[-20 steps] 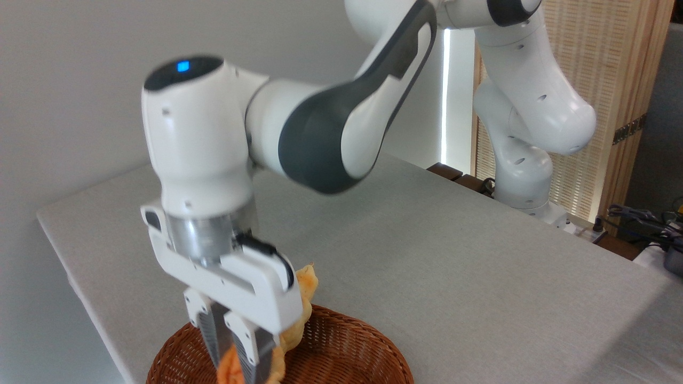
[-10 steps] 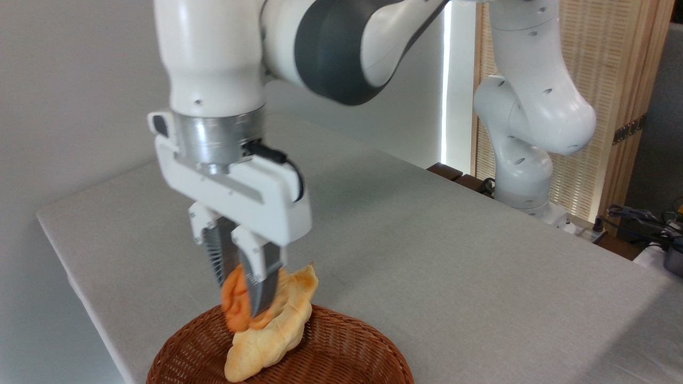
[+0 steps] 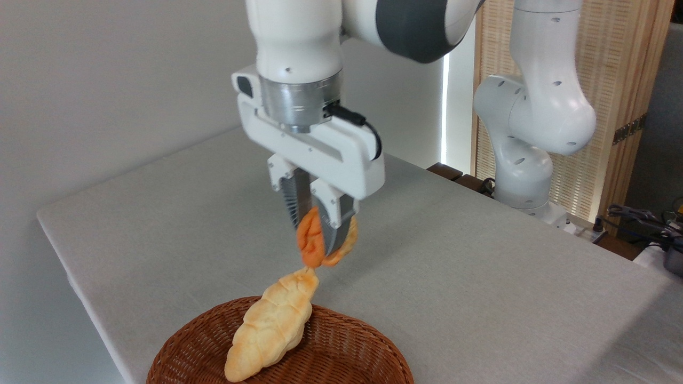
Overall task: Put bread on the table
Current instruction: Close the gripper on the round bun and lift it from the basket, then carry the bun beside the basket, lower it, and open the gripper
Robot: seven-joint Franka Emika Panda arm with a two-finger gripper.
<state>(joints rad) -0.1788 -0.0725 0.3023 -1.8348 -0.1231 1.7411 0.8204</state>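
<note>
One small orange-brown bread [image 3: 311, 242] is being held in the air, pinched between the two fingers [image 3: 291, 200] of the gripper [image 3: 319, 234]; the jaws are being kept closed on it, with the bun bulging out on both sides of the near finger. The bread is being carried above the light-grey surface [image 3: 453, 277], clear of it and not touching it. It is being held just above the upper tip of the long pale braided loaf [image 3: 273, 328]; whether the two are touching at that tip cannot be told.

The braided loaf is lying tilted in the round brown wicker basket [image 3: 341, 346], its upper end sticking out over the basket's far rim. The basket is sitting at the near edge of the surface, partly cut off by the bottom of the view.

The gripper is being pointed straight down, fingers vertical, under the white wrist of the arm [image 3: 299, 32]. The arm's base [image 3: 520, 176] is being seen at the far right edge of the surface, in front of a wooden slatted screen [image 3: 603, 69].
</note>
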